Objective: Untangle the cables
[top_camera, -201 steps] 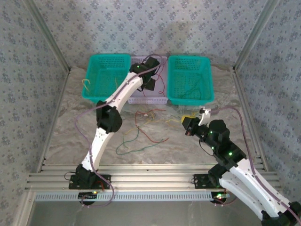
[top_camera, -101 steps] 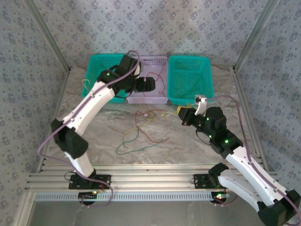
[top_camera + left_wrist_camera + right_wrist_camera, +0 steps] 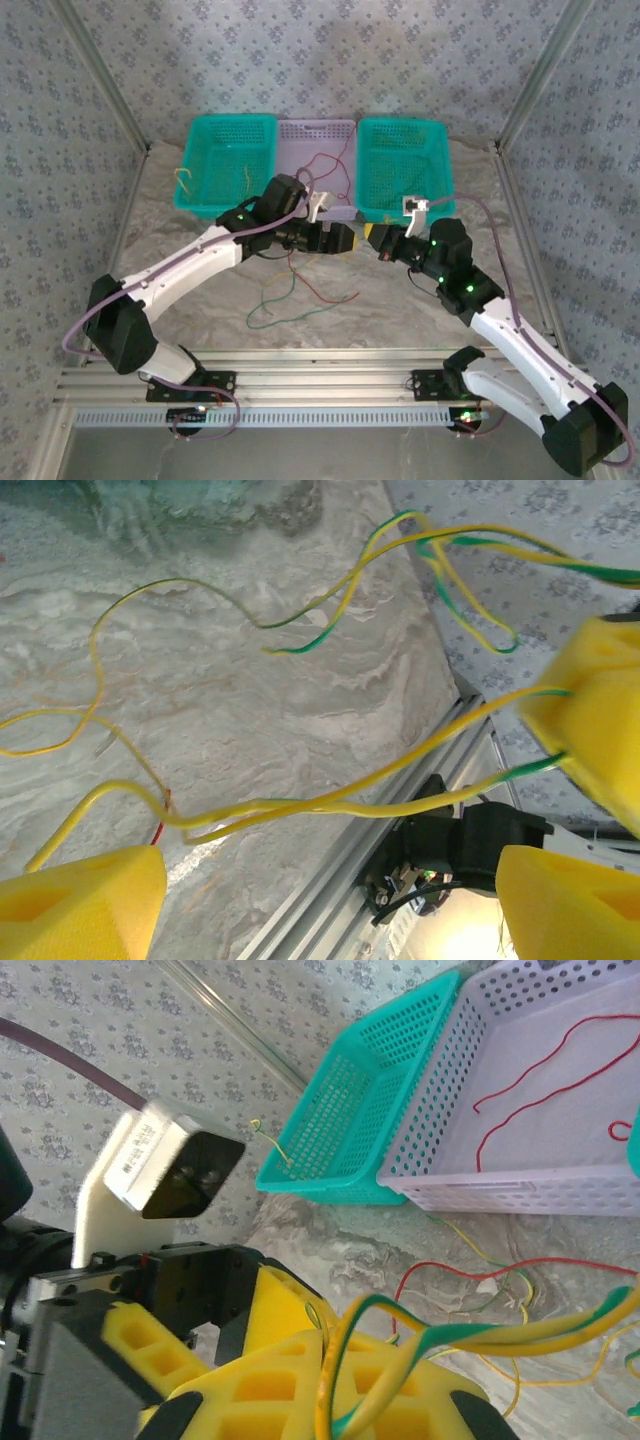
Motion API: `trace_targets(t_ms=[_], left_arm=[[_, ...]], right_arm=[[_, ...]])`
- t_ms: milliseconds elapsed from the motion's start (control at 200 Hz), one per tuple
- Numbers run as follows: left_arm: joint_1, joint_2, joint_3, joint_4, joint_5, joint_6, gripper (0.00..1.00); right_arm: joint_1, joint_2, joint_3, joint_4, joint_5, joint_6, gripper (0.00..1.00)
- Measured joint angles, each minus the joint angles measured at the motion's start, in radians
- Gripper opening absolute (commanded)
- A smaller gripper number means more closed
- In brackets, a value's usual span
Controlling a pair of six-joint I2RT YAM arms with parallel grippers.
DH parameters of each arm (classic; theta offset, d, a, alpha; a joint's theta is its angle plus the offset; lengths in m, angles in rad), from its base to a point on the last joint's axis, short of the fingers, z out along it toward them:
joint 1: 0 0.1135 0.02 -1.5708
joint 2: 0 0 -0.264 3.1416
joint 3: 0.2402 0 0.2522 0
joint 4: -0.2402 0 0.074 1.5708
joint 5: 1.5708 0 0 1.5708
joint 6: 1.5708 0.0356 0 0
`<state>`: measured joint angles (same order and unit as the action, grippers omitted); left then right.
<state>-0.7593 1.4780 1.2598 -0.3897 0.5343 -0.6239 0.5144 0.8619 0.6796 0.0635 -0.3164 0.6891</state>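
My right gripper (image 3: 374, 233) (image 3: 335, 1380) is shut on two yellow-green cables (image 3: 470, 1335), lifted above the table's middle. They stretch from its yellow pads across the left wrist view as slack yellow-green cables (image 3: 330, 802). My left gripper (image 3: 346, 238) (image 3: 325, 905) faces it from the left, open, its yellow pads (image 3: 80, 900) wide apart just short of those strands. A red cable (image 3: 322, 290) and a green cable (image 3: 268, 302) lie loose on the marble below.
Three baskets line the back: left teal basket (image 3: 200, 165) with yellow wire, lavender basket (image 3: 300, 130) with red wire (image 3: 540, 1090), right teal basket (image 3: 440, 170) with green wire. An aluminium rail (image 3: 320, 375) borders the near edge.
My left arm has swung from over the lavender basket up over the table's middle, ending beside the right gripper. The right gripper has risen and shifted left with its cables.
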Motion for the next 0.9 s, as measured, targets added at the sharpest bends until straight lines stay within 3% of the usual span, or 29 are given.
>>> trace_targets(t_ms=[155, 340, 525, 680, 899], left_arm=[[0.004, -0.004, -0.001, 0.029, 0.001, 0.023, 0.66], [0.025, -0.004, -0.001, 0.027, -0.003, 0.059, 0.6], [0.059, -0.004, 0.0, 0.027, -0.003, 0.072, 0.46], [0.059, -0.003, 0.0, 0.028, 0.013, 0.081, 0.44], [0.059, -0.003, 0.0, 0.034, 0.043, 0.081, 0.25]], right_arm=[[0.0, 0.005, 0.0, 0.005, -0.023, 0.004, 0.0], [0.001, 0.005, 0.0, 0.009, -0.055, 0.003, 0.0], [0.01, 0.012, 0.0, 0.017, -0.08, 0.003, 0.0], [0.024, 0.029, 0.0, 0.023, -0.092, 0.003, 0.0], [0.034, 0.042, 0.0, 0.03, -0.092, 0.003, 0.0]])
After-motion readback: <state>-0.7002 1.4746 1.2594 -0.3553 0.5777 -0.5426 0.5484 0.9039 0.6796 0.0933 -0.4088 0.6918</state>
